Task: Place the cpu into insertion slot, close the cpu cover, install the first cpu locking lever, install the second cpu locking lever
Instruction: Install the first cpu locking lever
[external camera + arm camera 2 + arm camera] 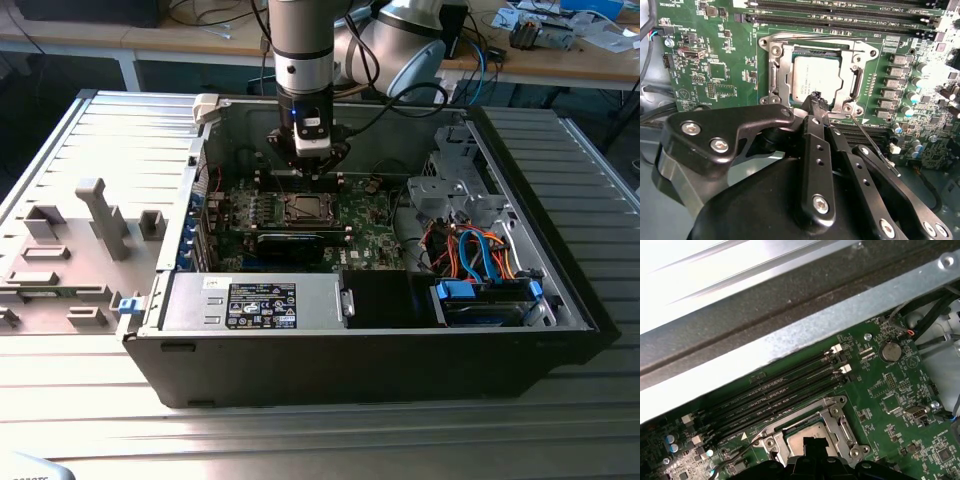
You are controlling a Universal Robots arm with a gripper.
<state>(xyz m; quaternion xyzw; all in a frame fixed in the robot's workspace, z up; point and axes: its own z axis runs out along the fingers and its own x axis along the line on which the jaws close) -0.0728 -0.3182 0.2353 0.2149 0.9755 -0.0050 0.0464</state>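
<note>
Two black fingers, pressed together, touch the silver cpu cover framing the dull-grey cpu.

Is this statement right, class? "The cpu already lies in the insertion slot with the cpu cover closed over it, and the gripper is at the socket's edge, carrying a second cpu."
One part is wrong: the gripper carries nothing. The second wrist view shows its fingertips together at the socket's edge with no chip between them. The rest holds: the cpu lies in the insertion slot under the closed cpu cover.
</note>
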